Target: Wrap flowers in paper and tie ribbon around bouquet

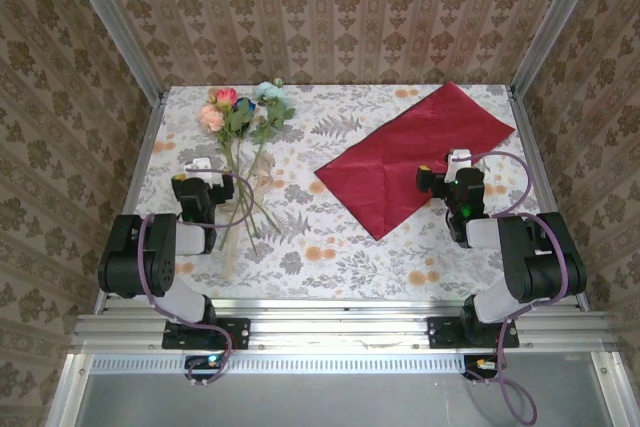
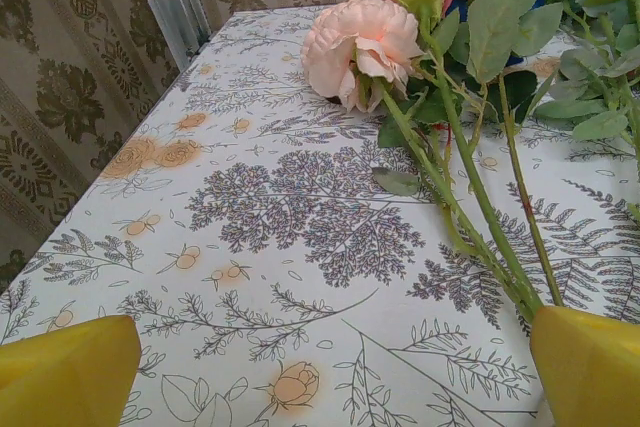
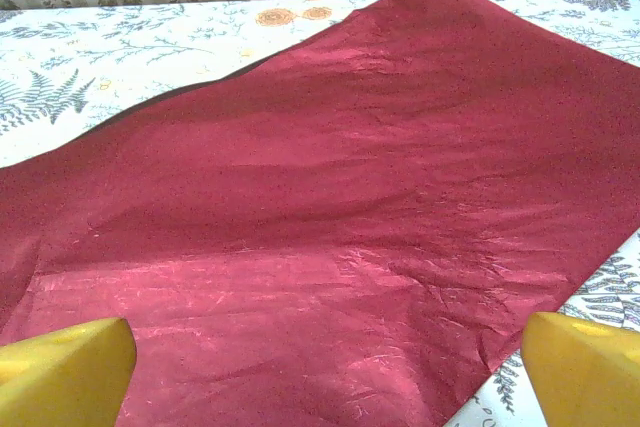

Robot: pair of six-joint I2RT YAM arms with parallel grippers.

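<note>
The flowers (image 1: 243, 112) lie at the far left of the table, blooms toward the back wall: pink, red, pale blue and dark blue heads above green leaves. Their thin stems run toward the near edge. The paper (image 1: 415, 157) lies flat on the right half, well apart from the flowers. It is turned diagonally with its bright red face up, and a dark edge shows along its left side in the right wrist view.

The left gripper (image 1: 200, 169) sits low just left of the stems. Its 2 yellow fingers (image 2: 65, 372) stand wide apart with nothing between them; the stems run down to the right one, and I cannot tell if they touch. The right gripper (image 1: 455, 162) hangs over the paper's near right edge, its 2 fingers (image 3: 60, 372) spread wide above the sheet and gripping nothing.

A floral tablecloth (image 1: 340, 237) covers the table.
</note>
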